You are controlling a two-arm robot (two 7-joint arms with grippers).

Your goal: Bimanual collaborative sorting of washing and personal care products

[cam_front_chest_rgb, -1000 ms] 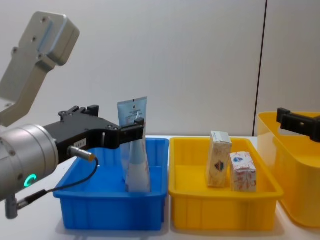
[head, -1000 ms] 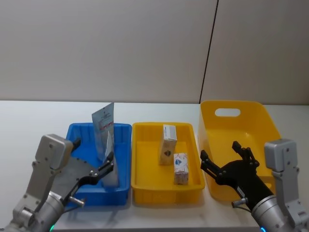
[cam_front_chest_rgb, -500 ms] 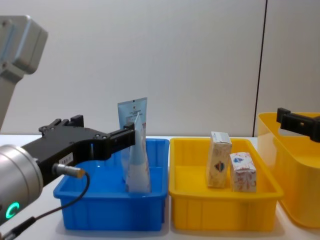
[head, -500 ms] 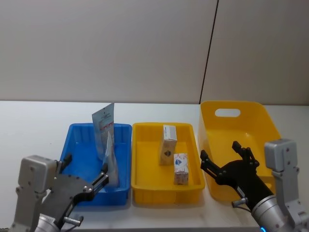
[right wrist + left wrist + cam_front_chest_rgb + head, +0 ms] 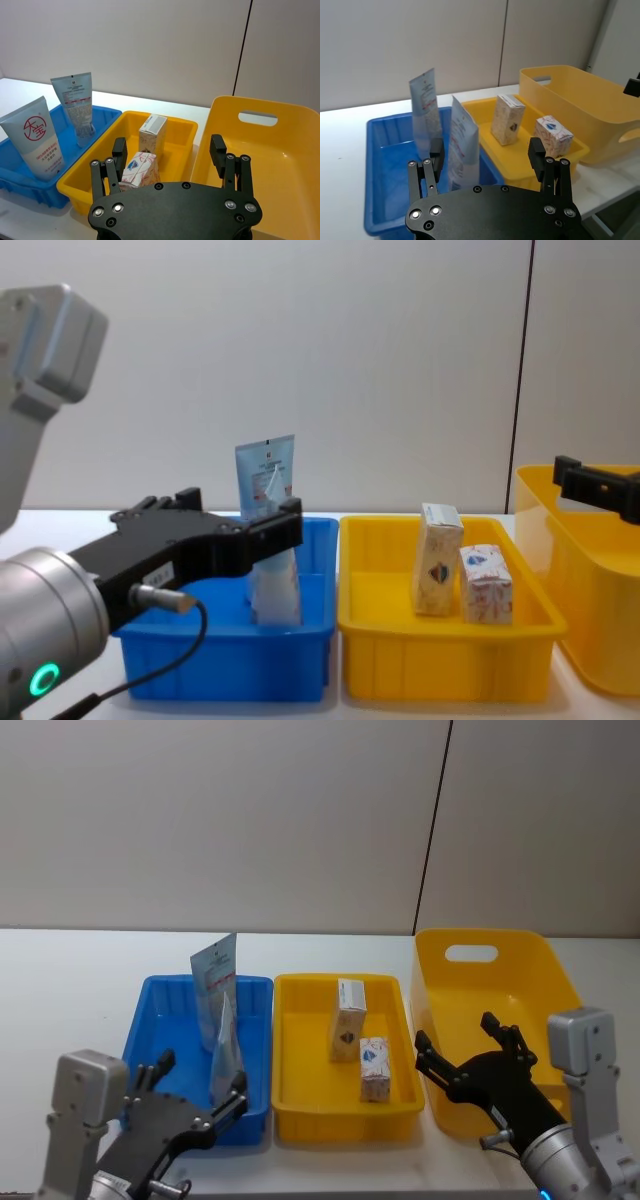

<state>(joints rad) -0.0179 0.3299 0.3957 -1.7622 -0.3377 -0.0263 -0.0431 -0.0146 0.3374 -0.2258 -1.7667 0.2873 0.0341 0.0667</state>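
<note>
Two pale blue tubes stand upright in the blue tray (image 5: 150, 1010): one at the far side (image 5: 214, 975), and a nearer one (image 5: 226, 1055) with a red round logo (image 5: 37, 137). Two small cartons (image 5: 350, 1005) (image 5: 374, 1068) stand in the small yellow tray (image 5: 290, 1115). My left gripper (image 5: 195, 1092) is open and holds nothing; it hovers at the blue tray's front edge, in front of the nearer tube (image 5: 464, 145). My right gripper (image 5: 455, 1035) is open too, low over the gap between the small yellow tray and the yellow basket (image 5: 540, 970).
The three containers sit side by side on a white table (image 5: 70, 980), which has free room to the left and behind. The yellow basket at the right has tall walls and a handle slot (image 5: 471, 953). A grey wall (image 5: 250, 820) stands behind.
My left gripper has pulled back out of the blue tray from beside the nearer tube, toward the table's front. Both tubes still stand. The right arm has not moved.
</note>
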